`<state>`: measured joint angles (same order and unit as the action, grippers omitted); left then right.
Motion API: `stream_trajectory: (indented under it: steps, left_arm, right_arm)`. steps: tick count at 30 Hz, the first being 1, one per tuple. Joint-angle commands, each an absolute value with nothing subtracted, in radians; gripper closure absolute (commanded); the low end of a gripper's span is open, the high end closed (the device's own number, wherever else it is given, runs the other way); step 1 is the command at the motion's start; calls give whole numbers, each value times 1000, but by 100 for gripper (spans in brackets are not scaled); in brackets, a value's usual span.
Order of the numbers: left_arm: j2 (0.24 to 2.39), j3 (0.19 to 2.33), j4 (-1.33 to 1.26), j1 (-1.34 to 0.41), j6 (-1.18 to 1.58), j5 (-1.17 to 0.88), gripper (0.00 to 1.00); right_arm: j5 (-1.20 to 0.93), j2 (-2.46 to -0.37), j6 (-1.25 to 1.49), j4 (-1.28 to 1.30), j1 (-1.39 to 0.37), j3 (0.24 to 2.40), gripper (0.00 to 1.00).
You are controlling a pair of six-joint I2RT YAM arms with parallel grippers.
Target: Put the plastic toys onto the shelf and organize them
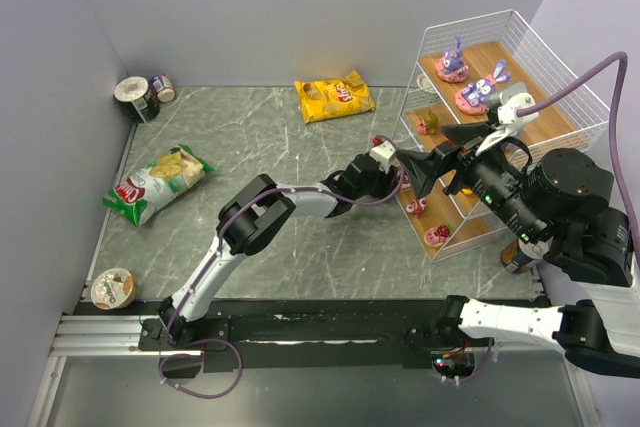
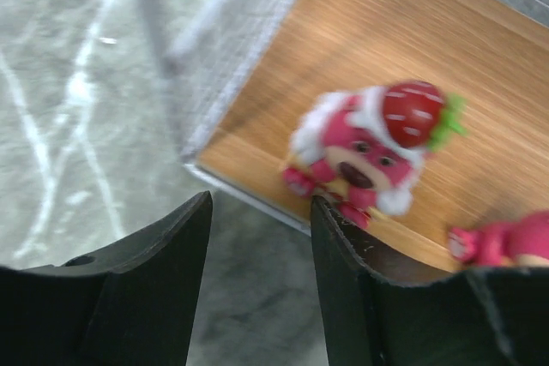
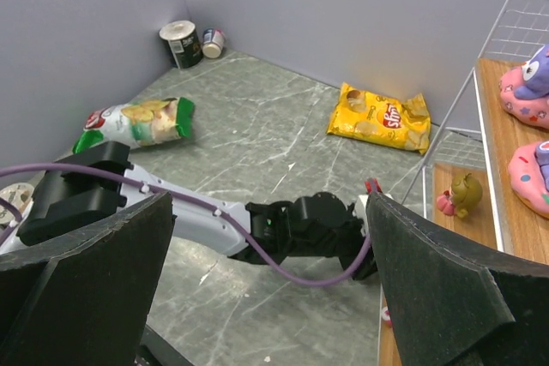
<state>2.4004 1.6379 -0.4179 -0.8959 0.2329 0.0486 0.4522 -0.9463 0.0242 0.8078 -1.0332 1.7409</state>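
Note:
The shelf (image 1: 560,119) is a white wire rack with three stepped wood boards at the right. Two purple bunnies on pink bases (image 1: 452,64) (image 1: 482,92) sit on the top board, and an olive toy (image 1: 428,122) sits on the middle one. Three red-pink toys (image 1: 415,205) (image 1: 437,235) sit on the bottom board. My left gripper (image 1: 398,185) is open and empty at the bottom board's left edge. In the left wrist view its jaws (image 2: 262,237) stand apart just short of a pink bear with a strawberry hat (image 2: 369,147). My right gripper (image 1: 435,157) hovers high, wide open and empty (image 3: 266,220).
A yellow snack bag (image 1: 333,97) lies at the back. A green bag (image 1: 158,182) lies at the left. Two cans (image 1: 135,97) stand in the far left corner, and a cup (image 1: 112,287) sits at the near left. The left arm (image 3: 197,212) stretches below the right gripper.

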Motion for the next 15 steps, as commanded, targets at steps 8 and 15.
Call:
stream_trajectory:
  steps: [8,15]
  left_arm:
    - [2410,1668,-400,-876,265,29,45]
    - [2390,1631,-423,-880,259,20,44]
  right_arm:
    - [468,-939,12,772,-1029,1732,0]
    - [468,-940,9,772,-1029,1727,0]
